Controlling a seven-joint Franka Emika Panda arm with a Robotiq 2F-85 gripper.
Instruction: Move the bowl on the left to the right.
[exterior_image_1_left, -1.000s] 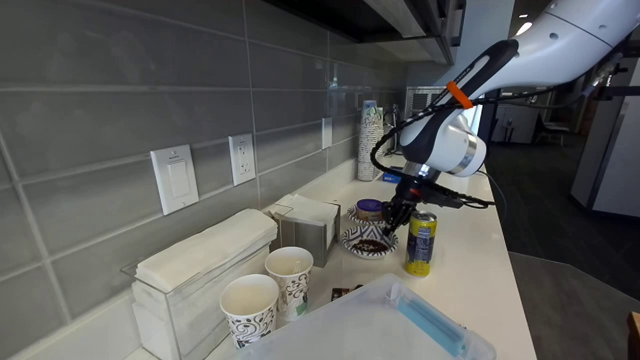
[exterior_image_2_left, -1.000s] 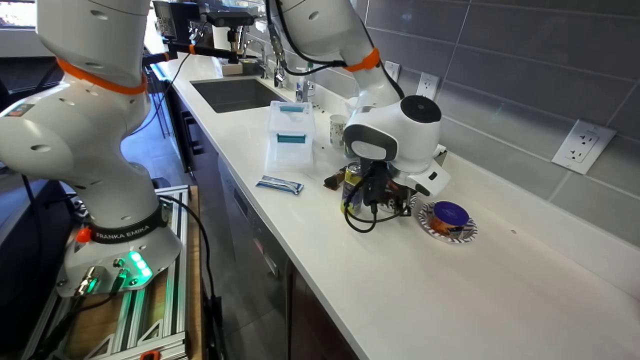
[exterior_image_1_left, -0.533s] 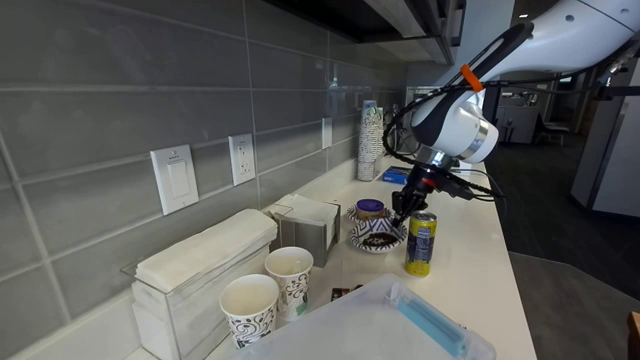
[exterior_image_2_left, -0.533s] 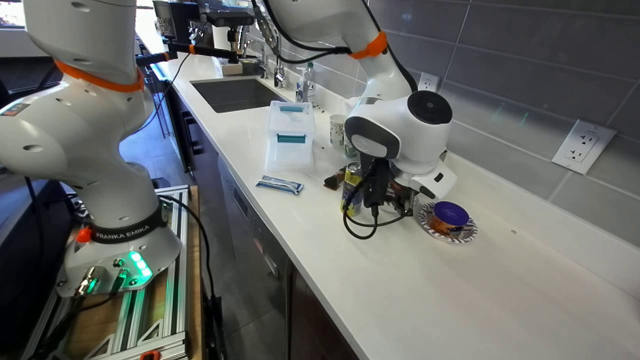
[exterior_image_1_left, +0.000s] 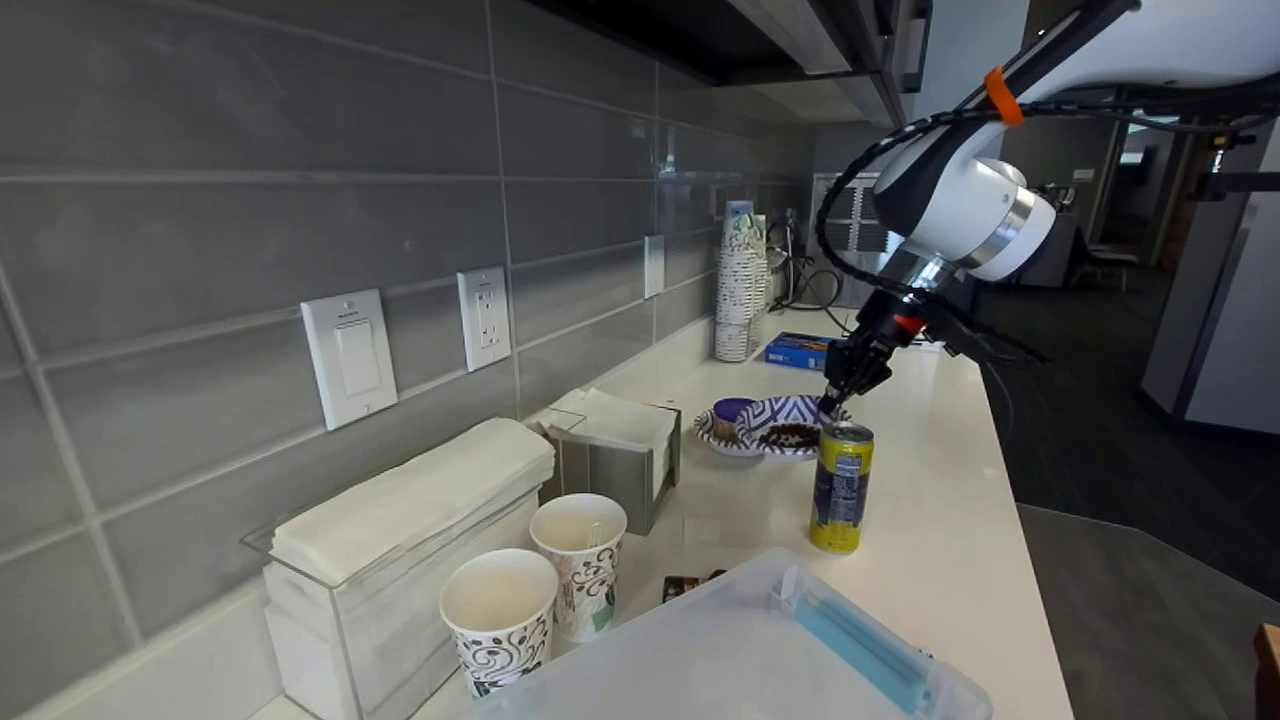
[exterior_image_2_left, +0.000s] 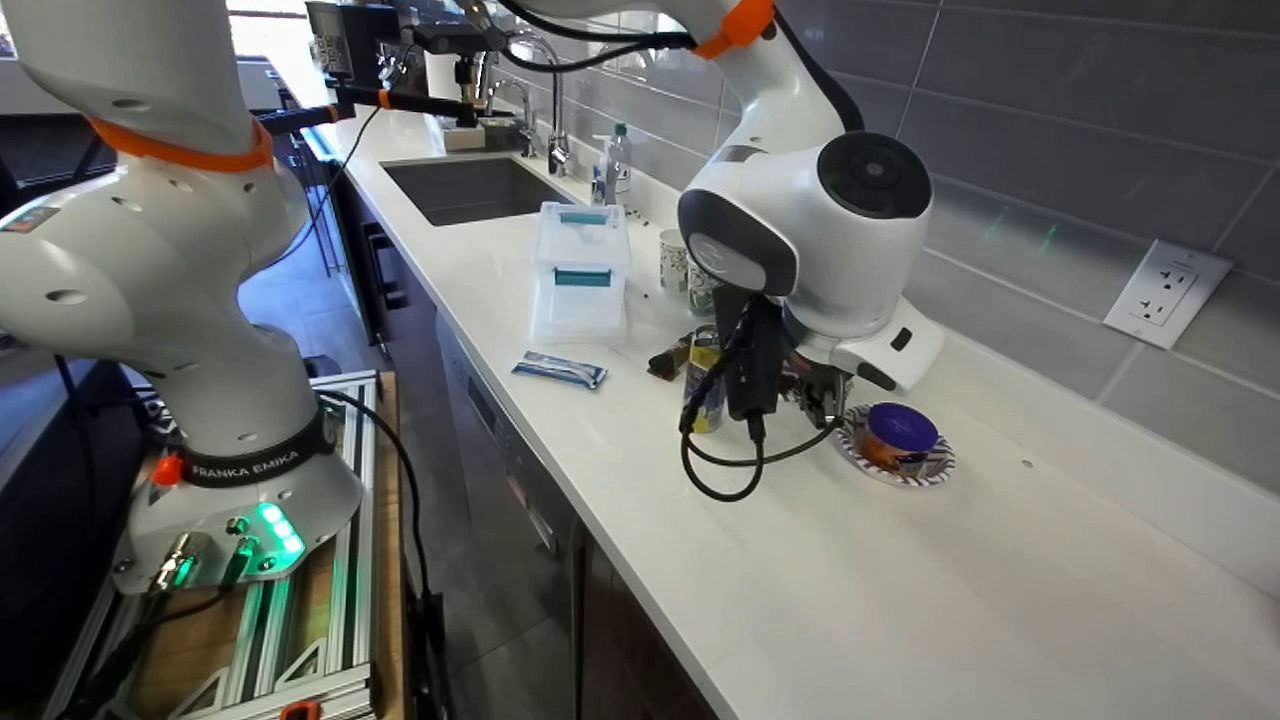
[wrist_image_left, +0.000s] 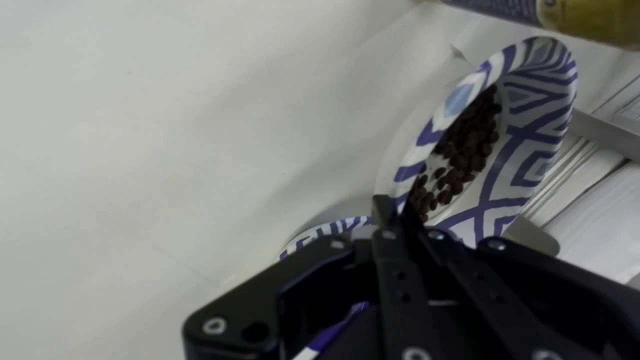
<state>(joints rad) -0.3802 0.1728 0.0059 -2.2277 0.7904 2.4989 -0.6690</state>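
The bowl (exterior_image_1_left: 792, 411), striped purple and white with dark brown pieces inside, hangs by its rim from my gripper (exterior_image_1_left: 828, 402). In the wrist view the bowl (wrist_image_left: 525, 135) is tilted, and the gripper's fingertips (wrist_image_left: 397, 206) are closed on its near rim. It appears raised a little off the counter. In an exterior view it partly covers a similar plate-like bowl (exterior_image_1_left: 712, 443) that bears a purple-lidded tub (exterior_image_1_left: 731, 408). In an exterior view the arm and gripper (exterior_image_2_left: 832, 405) hide most of the held bowl, close beside the purple-lidded tub (exterior_image_2_left: 900, 428).
A yellow can (exterior_image_1_left: 842, 490) stands close to the held bowl. A napkin holder (exterior_image_1_left: 610, 455), two paper cups (exterior_image_1_left: 585, 560) and a clear plastic box (exterior_image_1_left: 740, 640) are nearby. A blue box (exterior_image_1_left: 797, 350) and stacked cups (exterior_image_1_left: 738, 290) stand farther along. A wrapped bar (exterior_image_2_left: 560, 370) lies near the counter edge.
The gripper has carried the bowl away from the napkin holder and box, toward and past the purple-lidded tub's side, and upward. The can and the tub have not moved.
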